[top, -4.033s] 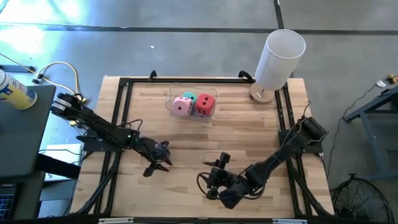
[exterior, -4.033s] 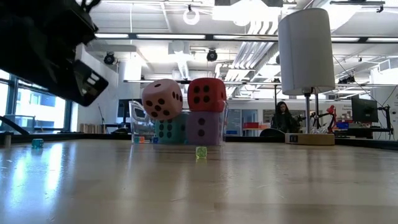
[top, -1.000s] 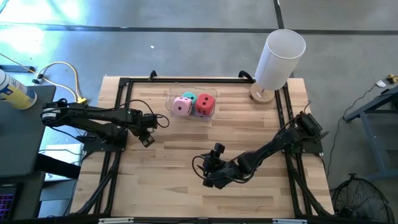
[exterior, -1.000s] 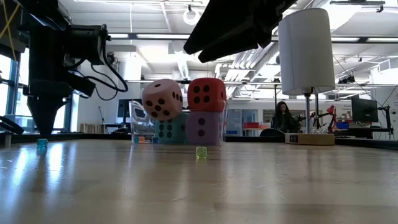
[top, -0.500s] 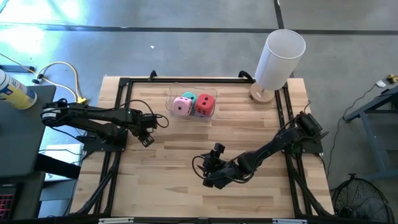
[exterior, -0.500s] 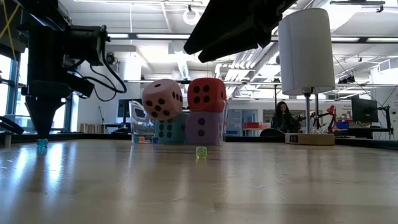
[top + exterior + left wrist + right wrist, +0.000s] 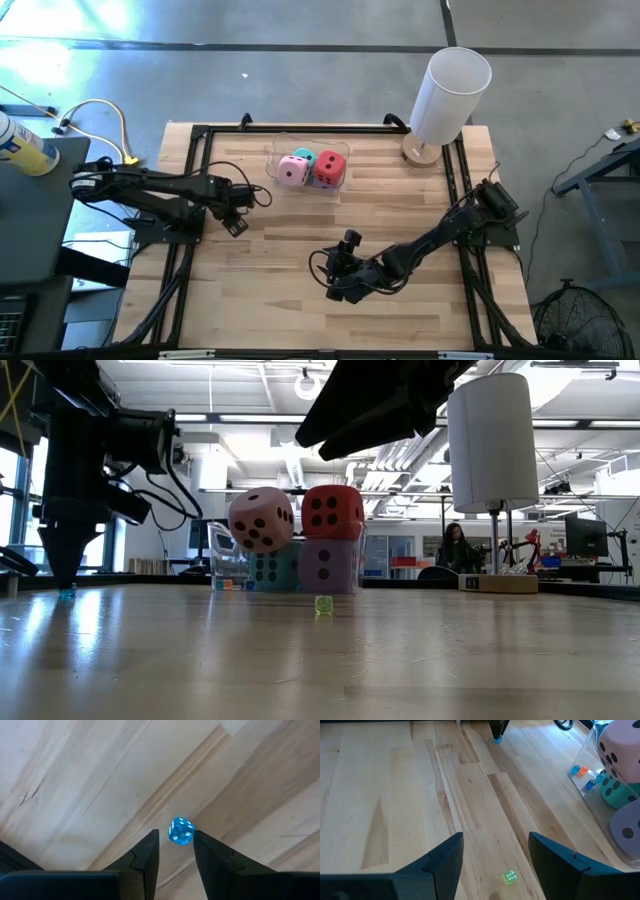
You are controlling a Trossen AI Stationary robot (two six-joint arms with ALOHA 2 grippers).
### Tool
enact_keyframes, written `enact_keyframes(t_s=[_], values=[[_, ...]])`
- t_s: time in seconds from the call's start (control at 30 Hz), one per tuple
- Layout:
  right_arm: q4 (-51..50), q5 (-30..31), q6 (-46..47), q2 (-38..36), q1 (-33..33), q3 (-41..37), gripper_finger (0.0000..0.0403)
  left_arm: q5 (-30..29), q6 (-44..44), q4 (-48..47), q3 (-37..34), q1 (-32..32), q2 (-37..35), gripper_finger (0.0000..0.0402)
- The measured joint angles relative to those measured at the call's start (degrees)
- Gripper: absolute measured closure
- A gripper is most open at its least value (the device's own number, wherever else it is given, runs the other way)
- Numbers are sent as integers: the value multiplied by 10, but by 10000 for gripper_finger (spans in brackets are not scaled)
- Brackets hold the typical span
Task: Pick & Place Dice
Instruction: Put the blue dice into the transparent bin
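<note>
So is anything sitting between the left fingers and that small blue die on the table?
Nothing visible does. The left gripper hangs right above the blue die, which lies in line with the gap between its open fingers, with only bare table around it.

Place: a robotics lab or open workshop hall.
Floor: bare grey concrete [image 7: 300,25] around the wooden table [image 7: 300,280].
Ceiling: exposed ducts and pipes [image 7: 400,445] with round hanging lights [image 7: 307,385].
Background: workbenches with equipment [image 7: 585,540] and a seated person [image 7: 453,545] far behind.
Windows: tall glazing [image 7: 10,510] on one side.
Rig: black metal frame [image 7: 190,160] on the table, loose cables [image 7: 100,110] on the floor.
</note>
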Motion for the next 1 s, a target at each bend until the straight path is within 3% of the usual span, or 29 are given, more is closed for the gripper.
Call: enact_keyframes(t_s=[0.37,1.0], values=[[0,0,0,0,0,0,188,-5,1,9,2,0,56,289],[0,0,0,0,0,0,188,-28,17,28,0,-6,55,289]])
